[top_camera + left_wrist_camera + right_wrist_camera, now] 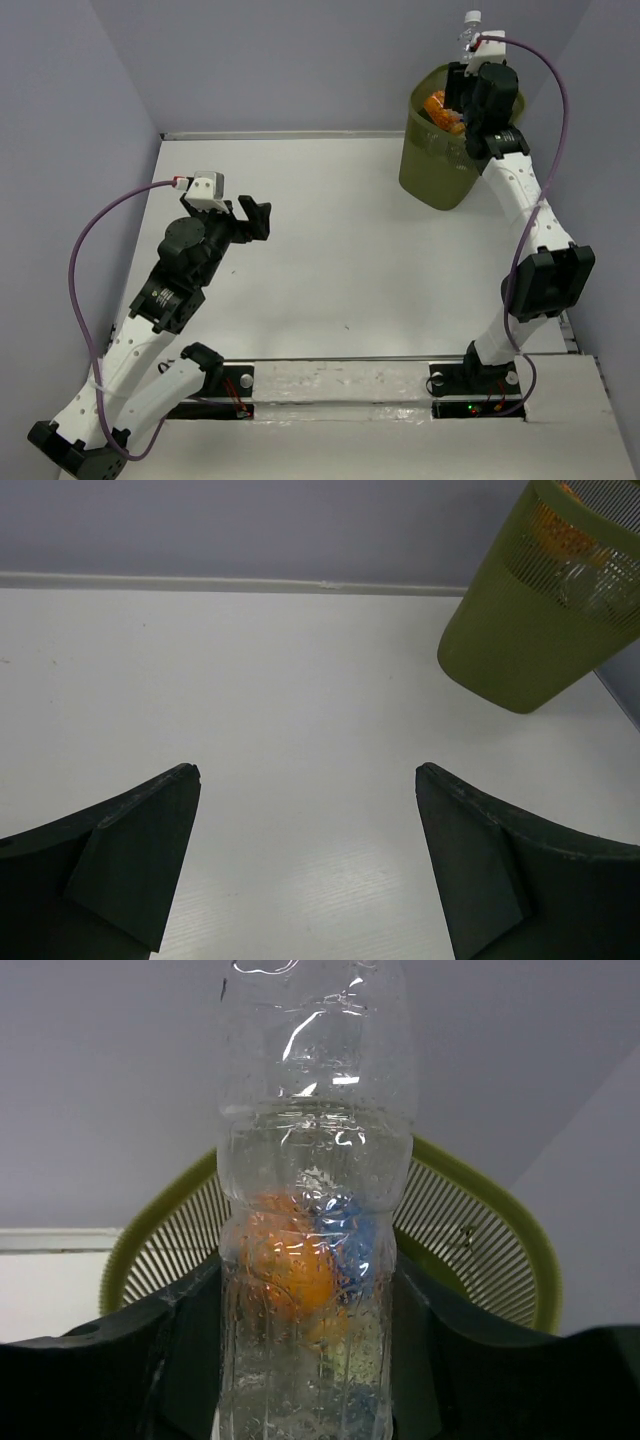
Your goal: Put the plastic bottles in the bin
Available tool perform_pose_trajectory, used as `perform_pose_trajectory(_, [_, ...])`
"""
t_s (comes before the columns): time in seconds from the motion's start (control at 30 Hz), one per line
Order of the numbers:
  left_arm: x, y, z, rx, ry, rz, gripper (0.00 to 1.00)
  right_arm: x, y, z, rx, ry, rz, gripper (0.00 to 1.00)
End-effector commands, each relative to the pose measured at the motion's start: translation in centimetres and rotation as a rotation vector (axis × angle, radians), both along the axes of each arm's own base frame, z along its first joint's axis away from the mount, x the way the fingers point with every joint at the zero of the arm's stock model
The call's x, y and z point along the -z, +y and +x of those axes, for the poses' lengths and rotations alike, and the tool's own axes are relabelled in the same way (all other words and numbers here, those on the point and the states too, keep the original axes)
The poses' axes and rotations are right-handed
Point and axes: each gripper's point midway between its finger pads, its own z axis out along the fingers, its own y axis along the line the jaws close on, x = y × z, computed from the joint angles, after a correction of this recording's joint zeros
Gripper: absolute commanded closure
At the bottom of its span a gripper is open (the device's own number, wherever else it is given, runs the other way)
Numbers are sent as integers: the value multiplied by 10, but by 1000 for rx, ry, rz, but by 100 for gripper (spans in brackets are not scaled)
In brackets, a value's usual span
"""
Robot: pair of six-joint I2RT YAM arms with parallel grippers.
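My right gripper (pixel 470 80) hangs over the olive-green mesh bin (pixel 440 165) at the back right, opening around a clear plastic bottle (pixel 468 32) that stands upright with its white cap on top. In the right wrist view the clear bottle (pixel 315 1190) fills the middle, both fingers at its sides around the gripper (pixel 310 1370), with the bin rim (pixel 505 1215) behind. An orange bottle (pixel 440 108) lies inside the bin. My left gripper (pixel 255 218) is open and holds nothing, high over the table at the left. From the left wrist view the left gripper (pixel 308 770) faces the bin (pixel 510 660).
Grey walls close the table's back and left sides. The bin stands near the back right corner, beside the right wall. Purple cables loop from both wrists. Through the bin's mesh (pixel 590 575) I see orange and clear bottles.
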Motion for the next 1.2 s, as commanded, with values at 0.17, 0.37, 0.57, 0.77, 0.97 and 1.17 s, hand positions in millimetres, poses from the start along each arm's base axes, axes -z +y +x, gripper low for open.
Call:
perform_pose_trajectory(0.17, [-12,-1,3,4,-41,-12,1,21,-34,-1,107,55,-20,1])
perform_pose_trajectory(0.37, [-8,2,6,-20,-28,-4,1,-50,-8,-52,-62,-108,93,0])
perform_pose_trajectory(0.57, [-12,0,5,-7,-44,-21,1,-88,66,-137,-493,-289,365,0])
perform_pose_trajectory(0.77, [-21,1,1,-1,-77,-43,1,-35,131,-224,-977,-232,545,0])
perform_pose_trajectory(0.97, [-50,-1,-13,49,-172,-125,1,-69,137,-334,-1218,-418,399,0])
perform_pose_trajectory(1.17, [-107,22,-51,41,-352,-231,1,-98,96,-384,-975,-625,340,0])
